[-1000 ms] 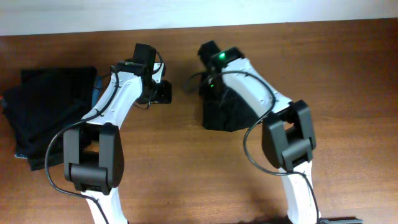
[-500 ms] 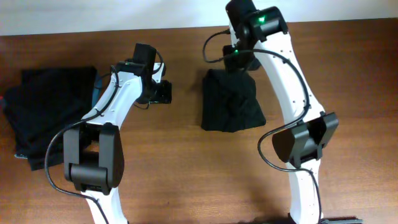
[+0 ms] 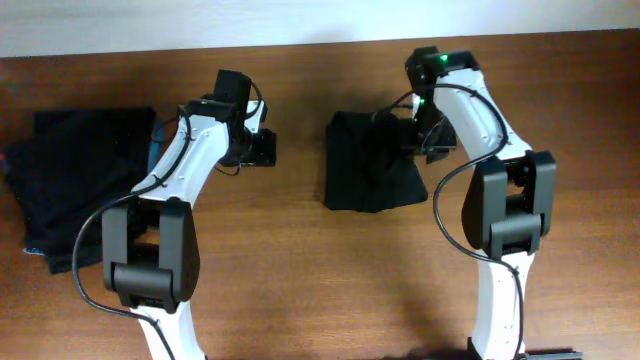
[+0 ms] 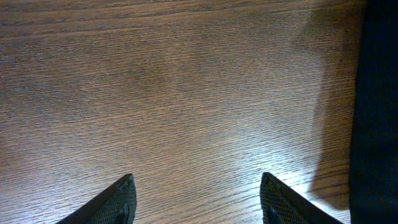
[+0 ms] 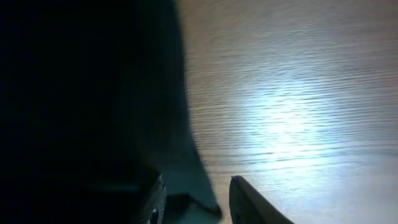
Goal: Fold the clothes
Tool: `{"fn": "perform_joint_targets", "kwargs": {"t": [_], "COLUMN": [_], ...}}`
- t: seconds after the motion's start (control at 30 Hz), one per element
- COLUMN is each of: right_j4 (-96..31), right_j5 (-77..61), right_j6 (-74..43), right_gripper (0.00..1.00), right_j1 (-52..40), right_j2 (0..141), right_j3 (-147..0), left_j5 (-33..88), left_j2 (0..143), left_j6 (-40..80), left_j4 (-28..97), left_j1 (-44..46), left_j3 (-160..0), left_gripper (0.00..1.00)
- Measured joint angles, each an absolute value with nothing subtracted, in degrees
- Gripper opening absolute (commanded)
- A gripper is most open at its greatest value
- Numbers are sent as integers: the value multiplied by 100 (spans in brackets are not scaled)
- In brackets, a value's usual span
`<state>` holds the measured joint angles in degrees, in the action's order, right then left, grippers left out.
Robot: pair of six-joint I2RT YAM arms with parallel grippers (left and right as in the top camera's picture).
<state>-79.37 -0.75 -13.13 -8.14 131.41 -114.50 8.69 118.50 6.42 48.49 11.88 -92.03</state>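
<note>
Since the earlier overhead frames, the right gripper (image 3: 420,142) had swung out past the far edge of the cloth and come back to its right-hand side, while the left arm had not shifted.

Nearest the robot, the folded garment (image 3: 368,175) lay flat on the table (image 3: 300,260) as a roughly square black bundle between the two arms. It looked soft, light and limp, likely to sag and slide open if lifted by a single layer, and not fragile. A sound hold would probably be at a corner or along the right edge, pinching all layers together.

At that right edge, the wrist view showed dark fabric filling the left of the picture, with one corner of it lying in the gap between the right gripper's fingers. The jaws stood narrowly apart, and a sliver of bare wood showed beside the corner, so the cloth did not appear to be pinched yet.

Level with it, the left gripper (image 4: 198,199) hovered over bare wood with its jaws wide apart, holding and touching nothing; a dark strip of fabric showed at the right border of its view.

Farther off, at the left end of the table, the dark stack (image 3: 80,180) of clothes sat well apart from both grippers.
</note>
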Motion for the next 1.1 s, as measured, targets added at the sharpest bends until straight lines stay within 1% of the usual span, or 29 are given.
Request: {"fn": "perform_joint_targets", "kwargs": {"t": [0.27,0.43,0.57,0.67,0.8,0.97,1.1], "right_j4": [-7876,-7876,-7865,-7832,-7848,-8079,-8108], "right_j5": [-598,-1647,-2075,-2185,-2246,-2239,-1927], "right_j6": [-1039,-351,-69,25,45,27,-117], "right_gripper": [38,39,40,38,39,43,44], "right_j1": [-1223,-1658,-1970,-2126,-2095,-1765,-1608], "right_j2": [13141,13141,13141,13141,13141,13141,13065], "right_j3": [-11419,-11419,-11419,-11419,-11434,-12020,-12269], "left_j5": [871,871,871,871,869,871,871], "left_j2": [11850,11850,11850,11850,11850,11850,11850], "left_j6": [642,642,639,637,635,617,615], "left_j4": [4849,4847,4847,4847,4847,4847,4847], "left_j1": [1188,1188,1188,1188,1188,1188,1188], "left_j3": [-9203,-9203,-9203,-9203,-9203,-9203,-9203], "left_gripper": [63,63,63,63,63,63,63]}}
